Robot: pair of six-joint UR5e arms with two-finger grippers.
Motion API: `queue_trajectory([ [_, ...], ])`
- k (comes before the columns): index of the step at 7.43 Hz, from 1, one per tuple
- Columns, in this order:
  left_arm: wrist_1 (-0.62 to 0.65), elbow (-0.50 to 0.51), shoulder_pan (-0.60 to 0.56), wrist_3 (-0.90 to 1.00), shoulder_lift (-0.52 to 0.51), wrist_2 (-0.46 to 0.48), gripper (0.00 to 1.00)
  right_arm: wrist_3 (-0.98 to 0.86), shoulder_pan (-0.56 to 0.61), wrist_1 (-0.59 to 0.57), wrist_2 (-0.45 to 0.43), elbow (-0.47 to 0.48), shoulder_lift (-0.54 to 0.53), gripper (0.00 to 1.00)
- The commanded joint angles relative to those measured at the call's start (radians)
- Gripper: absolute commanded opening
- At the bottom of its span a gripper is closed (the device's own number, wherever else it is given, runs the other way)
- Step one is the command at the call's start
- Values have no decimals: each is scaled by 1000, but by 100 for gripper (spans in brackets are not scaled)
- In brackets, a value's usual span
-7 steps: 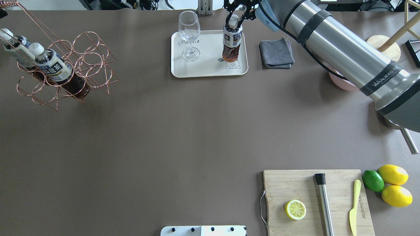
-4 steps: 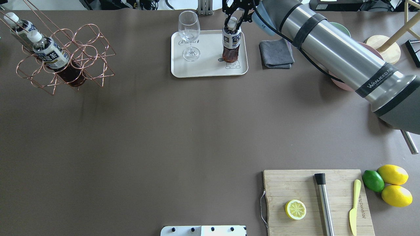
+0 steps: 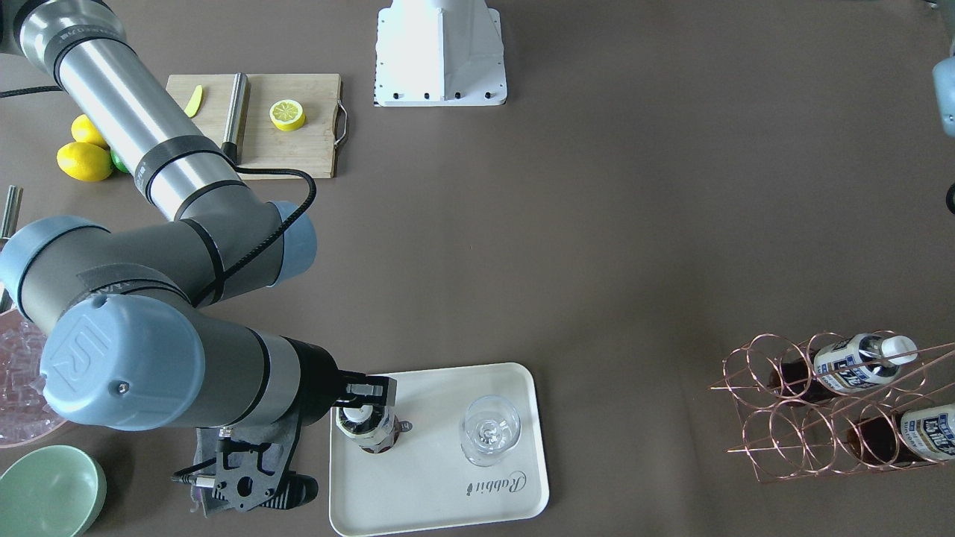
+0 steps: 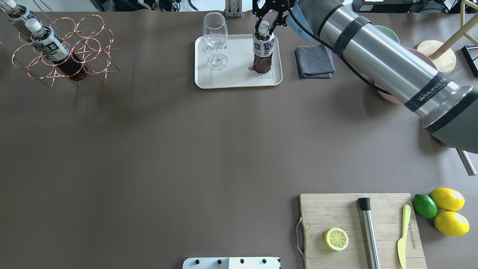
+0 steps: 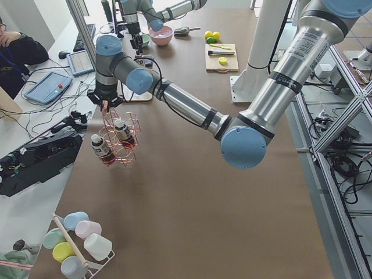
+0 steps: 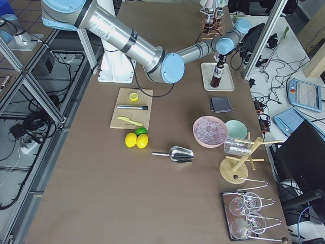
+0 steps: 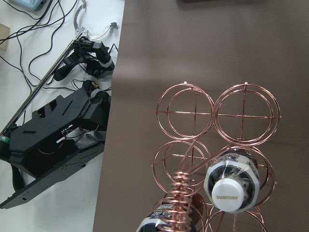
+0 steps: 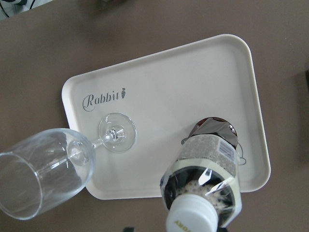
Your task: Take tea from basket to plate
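Note:
A tea bottle stands upright on the cream plate, over the bear drawing. My right gripper is open around its white cap from above. The bottle also shows in the front view and the right wrist view. The copper basket sits tilted at the far left with two more tea bottles in its rings. In the exterior left view my left gripper is at the basket's coiled wire handle. It is shut.
A clear stemmed glass stands on the plate left of the bottle. A grey cloth lies right of the plate. A cutting board with a lemon half, muddler and knife is near right. A pink ice bowl and mint bowl lie under the right arm.
The basket with its two bottles has moved toward the far left corner. The tea bottle on the plate is still upright, the right gripper still around its cap.

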Motion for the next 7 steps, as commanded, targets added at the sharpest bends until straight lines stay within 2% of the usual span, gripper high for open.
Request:
queue_trajectory([
  [1, -85, 152, -2, 43, -60, 4, 0, 3, 4, -5, -1, 7, -2, 99],
  [3, -116, 222, -4, 44, -86, 2, 0, 3, 12, -23, 3, 65, -20, 99],
  [4, -126, 236, -4, 44, -86, 2, 0, -3, 8, -108, -9, 191, -91, 99],
  [5, -160, 254, -2, 38, -88, 4, 6, -33, 17, -158, -30, 296, -163, 99],
  [7, -188, 267, 1, 19, -109, 4, 43, -149, 41, -219, -34, 439, -285, 99],
])
